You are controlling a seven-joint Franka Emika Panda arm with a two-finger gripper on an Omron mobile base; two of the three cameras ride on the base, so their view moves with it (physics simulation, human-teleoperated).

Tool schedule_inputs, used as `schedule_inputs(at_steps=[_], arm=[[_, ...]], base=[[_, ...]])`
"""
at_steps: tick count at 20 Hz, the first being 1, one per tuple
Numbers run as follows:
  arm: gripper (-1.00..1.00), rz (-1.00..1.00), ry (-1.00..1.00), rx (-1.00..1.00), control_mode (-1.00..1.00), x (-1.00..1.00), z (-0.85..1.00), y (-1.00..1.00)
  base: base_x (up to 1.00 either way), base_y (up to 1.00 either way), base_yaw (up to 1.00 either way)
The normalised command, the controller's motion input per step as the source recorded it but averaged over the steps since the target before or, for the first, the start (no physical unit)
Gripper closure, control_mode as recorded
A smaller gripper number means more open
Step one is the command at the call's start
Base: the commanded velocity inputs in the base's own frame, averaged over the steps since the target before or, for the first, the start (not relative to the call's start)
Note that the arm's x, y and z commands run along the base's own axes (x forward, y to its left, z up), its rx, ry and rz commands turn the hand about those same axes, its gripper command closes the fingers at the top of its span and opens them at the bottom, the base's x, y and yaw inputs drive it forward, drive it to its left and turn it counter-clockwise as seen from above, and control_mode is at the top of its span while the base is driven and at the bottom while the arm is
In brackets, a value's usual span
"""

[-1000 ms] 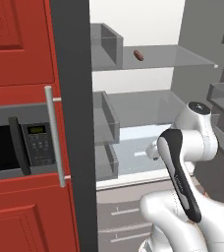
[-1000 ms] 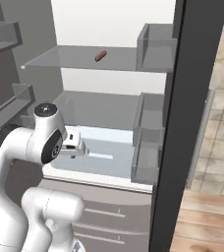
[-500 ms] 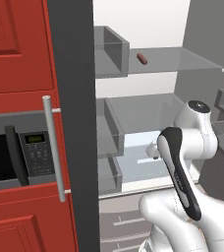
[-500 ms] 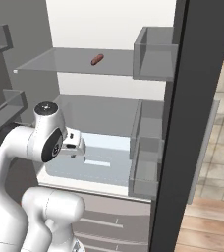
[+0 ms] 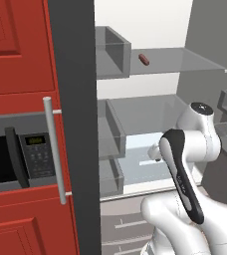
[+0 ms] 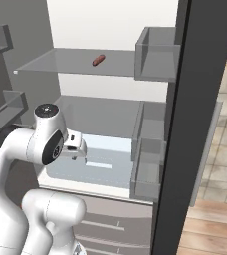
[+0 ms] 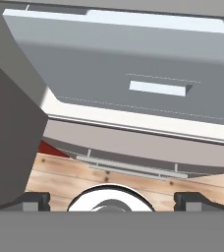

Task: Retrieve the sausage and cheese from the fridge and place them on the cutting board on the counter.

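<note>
From the left base view, the fridge (image 5: 150, 99) stands open before me, and the sausage (image 5: 144, 59) lies on its upper glass shelf (image 5: 185, 62), beside a grey bin (image 5: 113, 52). My arm (image 5: 185, 164) rises at lower right, the hand reaching toward the lower drawer (image 5: 140, 162). A microwave (image 5: 16, 159) sits in the red cabinets at left.

From the right base view, the sausage (image 6: 98, 61) rests mid-shelf, well above my hand (image 6: 73, 147), which hangs in front of the pale drawer.

In the hand view, my fingertips (image 7: 30, 201) sit wide apart at the bottom corners, holding nothing, with the drawer front (image 7: 133, 78) above and wooden floor (image 7: 133, 179) between.
</note>
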Motion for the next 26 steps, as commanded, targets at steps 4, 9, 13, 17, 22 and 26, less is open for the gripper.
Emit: schedule_inputs(at_steps=[4, 9, 13, 17, 22, 26], arm=[[-1.0, 0.0, 0.0, 0.0, 1.0, 0.0, 0.0, 0.0], [-1.0, 0.0, 0.0, 0.0, -1.0, 0.0, 0.0, 0.0], [-1.0, 0.0, 0.0, 0.0, -1.0, 0.0, 0.0, 0.0], [-1.0, 0.0, 0.0, 0.0, -1.0, 0.0, 0.0, 0.0], [-1.0, 0.0, -0.03, 0.09, -1.0, -0.02, 0.0, -0.23], [-1.0, -0.03, -0.2, 0.34, -1.0, 0.04, 0.59, -0.63]], base=[[0.0, 0.0, 0.0], [0.0, 0.0, 0.0], [0.0, 0.0, 0.0], [0.0, 0.0, 0.0], [0.0, 0.0, 0.0], [0.0, 0.0, 0.0]])
